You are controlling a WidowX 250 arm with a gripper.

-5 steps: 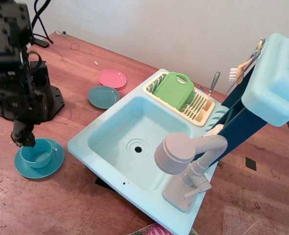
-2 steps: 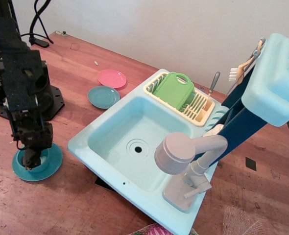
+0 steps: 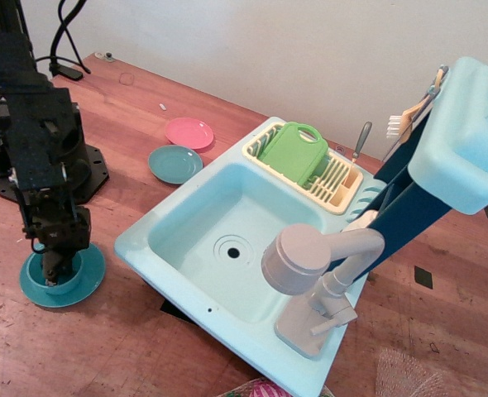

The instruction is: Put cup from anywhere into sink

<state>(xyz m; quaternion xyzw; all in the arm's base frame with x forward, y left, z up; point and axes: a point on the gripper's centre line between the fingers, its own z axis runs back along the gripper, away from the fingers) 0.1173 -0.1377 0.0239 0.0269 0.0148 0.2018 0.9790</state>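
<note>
The small teal cup stands on a flat teal saucer on the wooden table at the left. My black gripper hangs straight down over the cup, with its fingertips inside or at the rim, and it hides most of the cup. I cannot tell how wide the fingers stand or whether they grip the cup. The light aqua sink with its round drain lies to the right of the cup, and its basin holds nothing.
A grey faucet overhangs the sink's front right. A cream dish rack with a green board sits behind the basin. A dark teal plate and a pink plate lie behind the cup. The arm's black base stands at far left.
My gripper has moved from the cup's left rim to right over the cup and come down onto it, so it now covers the cup. Cup and saucer have shifted slightly toward the front left.
</note>
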